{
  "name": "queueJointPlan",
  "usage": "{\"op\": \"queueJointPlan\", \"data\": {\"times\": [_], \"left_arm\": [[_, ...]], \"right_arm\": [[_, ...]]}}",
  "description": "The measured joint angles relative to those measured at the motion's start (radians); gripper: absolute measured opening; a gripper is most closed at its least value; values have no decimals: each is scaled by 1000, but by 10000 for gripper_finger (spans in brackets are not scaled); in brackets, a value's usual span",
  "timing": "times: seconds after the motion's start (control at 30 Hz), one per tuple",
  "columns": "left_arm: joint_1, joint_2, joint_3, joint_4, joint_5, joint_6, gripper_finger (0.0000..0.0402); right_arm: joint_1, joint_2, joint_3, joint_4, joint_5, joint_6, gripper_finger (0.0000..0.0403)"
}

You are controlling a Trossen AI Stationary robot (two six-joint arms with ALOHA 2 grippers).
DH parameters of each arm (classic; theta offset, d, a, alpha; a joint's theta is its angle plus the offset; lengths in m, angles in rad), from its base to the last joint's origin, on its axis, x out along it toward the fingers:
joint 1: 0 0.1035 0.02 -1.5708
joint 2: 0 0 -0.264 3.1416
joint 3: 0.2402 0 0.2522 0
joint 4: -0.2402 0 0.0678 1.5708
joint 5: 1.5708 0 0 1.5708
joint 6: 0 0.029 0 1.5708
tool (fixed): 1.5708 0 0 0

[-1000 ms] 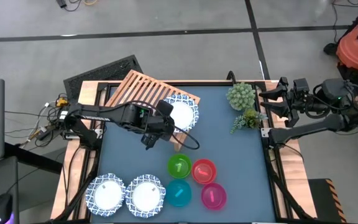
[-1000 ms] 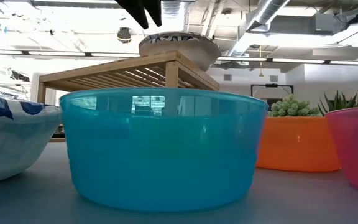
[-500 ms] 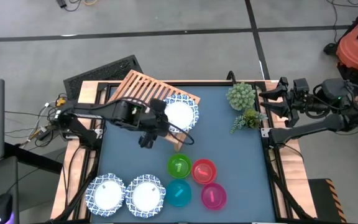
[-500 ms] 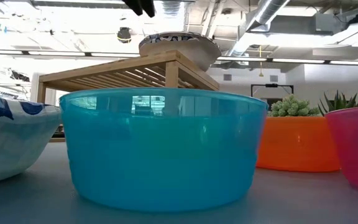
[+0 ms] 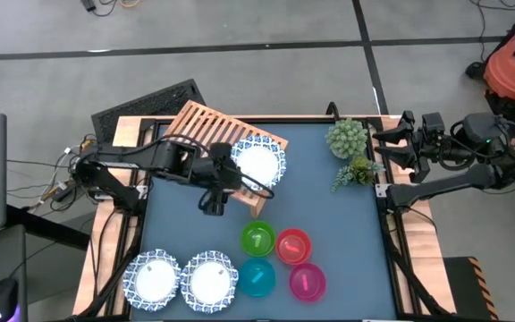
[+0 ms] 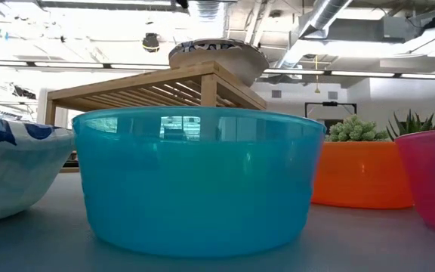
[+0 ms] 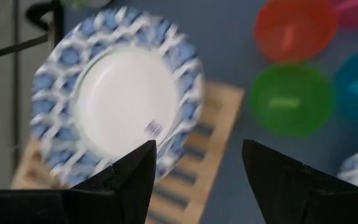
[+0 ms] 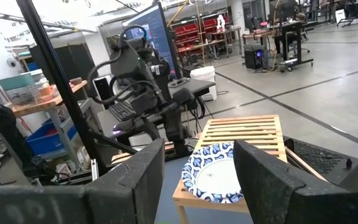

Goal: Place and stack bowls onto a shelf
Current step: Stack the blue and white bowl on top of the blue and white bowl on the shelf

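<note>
The wooden slatted shelf [image 5: 206,132] stands at the table's far left. A white bowl with a blue rim [image 5: 259,165] rests on the shelf's right end and also shows in the low view [image 6: 217,53]. My left gripper [image 5: 210,205] is open and empty, above the table just in front of the shelf; its wrist view [image 7: 197,149] looks down on that bowl [image 7: 117,106]. Two more white bowls [image 5: 153,277] [image 5: 209,279] sit at the near left. The green [image 5: 258,239], red [image 5: 292,245], teal [image 5: 257,276] and magenta [image 5: 307,281] bowls sit near the middle front. My right gripper [image 5: 384,148] is open, off the table's right edge.
Two small green plants [image 5: 347,136] [image 5: 358,170] stand at the far right of the table. A dark mat [image 5: 141,103] lies behind the shelf. Bare table lies between the shelf and the plants and along the right side.
My left gripper has risen, leaving the top of the low view. The bowl on the shelf has stayed where it was.
</note>
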Motion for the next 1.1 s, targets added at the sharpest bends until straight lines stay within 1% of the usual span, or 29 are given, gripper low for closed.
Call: {"op": "queueJointPlan", "data": {"times": [0.13, 0.3, 0.4, 0.5, 0.63, 0.77, 0.9, 1.0, 1.1], "left_arm": [[0, 0, 0, 78, 77, -18, 226], [0, -53, 0, 145, 164, -62, 226], [-9, -98, 0, 145, 173, -110, 226], [-40, -131, 0, 87, 207, -168, 226], [-121, -153, 0, -39, 218, -292, 226], [-232, -142, -18, -170, 217, -449, 226], [-354, -142, -115, -166, 216, -573, 226], [-436, -141, -204, -138, 192, -616, 226], [-487, -141, -308, -80, 185, -644, 226]], "right_arm": [[0, 0, 0, 0, 0, 0, 218], [0, 0, 0, -1, 0, 0, 218], [0, 0, 0, -7, 0, 0, 218], [0, 0, 0, -35, -1, 12, 218], [0, 0, 0, -71, -2, 23, 218], [0, 0, 0, -72, -2, 23, 218], [0, 0, 0, -79, -2, 20, 218], [0, 0, 0, -86, -2, 18, 218], [0, 0, 0, -86, -1, 16, 218]]}}
